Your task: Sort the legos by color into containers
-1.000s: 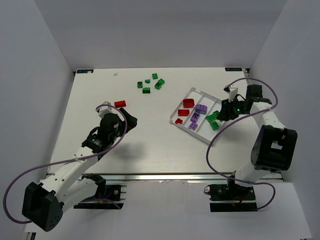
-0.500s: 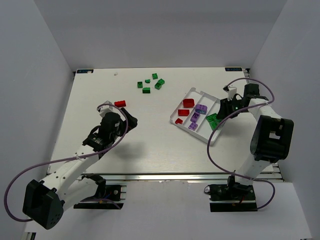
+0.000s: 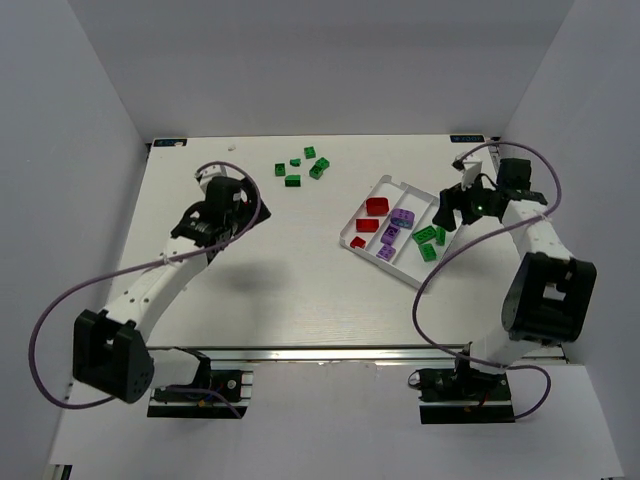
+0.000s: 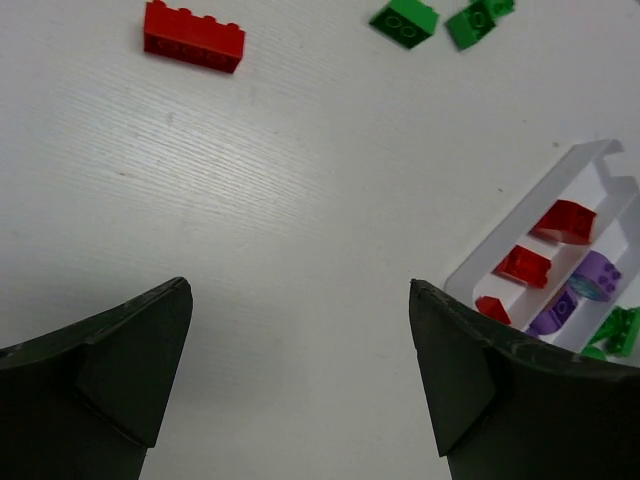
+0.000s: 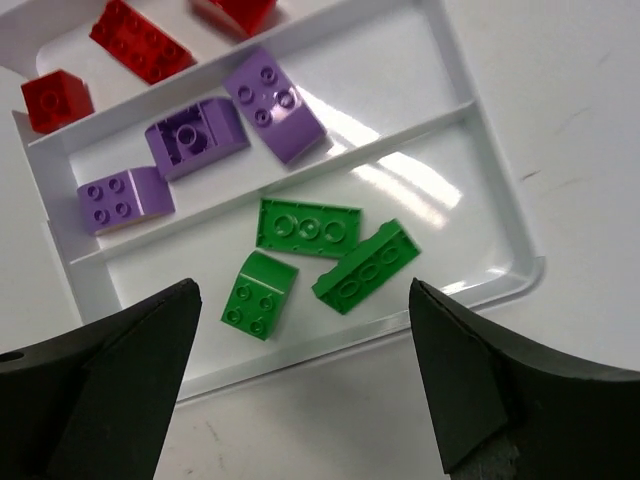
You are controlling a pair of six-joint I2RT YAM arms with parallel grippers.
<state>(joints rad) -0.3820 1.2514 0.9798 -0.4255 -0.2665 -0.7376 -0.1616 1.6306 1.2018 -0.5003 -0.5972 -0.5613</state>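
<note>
The white tray [image 3: 391, 185] lies right of centre, its three containers side by side. Three red legos [image 5: 140, 40] fill the far one. Three purple ones [image 5: 196, 136] sit in the middle one, and three green ones [image 5: 308, 228] in the nearest. My right gripper [image 3: 452, 208] hangs open and empty above the tray's right edge, over the green legos [image 5: 304, 283]. My left gripper [image 3: 243, 200] is open and empty over bare table [image 4: 298, 284]. A long red lego [image 4: 193, 35] lies ahead of it, hidden under the arm in the top view. Several green legos [image 3: 293, 181] lie loose at the back.
White walls enclose the table on three sides. The right arm's purple cable [image 3: 432, 270] loops over the table near the tray's front corner. Both arm bases stand at the near edge.
My right gripper has opened and a green lego now lies in the tray's nearest compartment. My left arm has swung toward the back and now covers the red lego.
</note>
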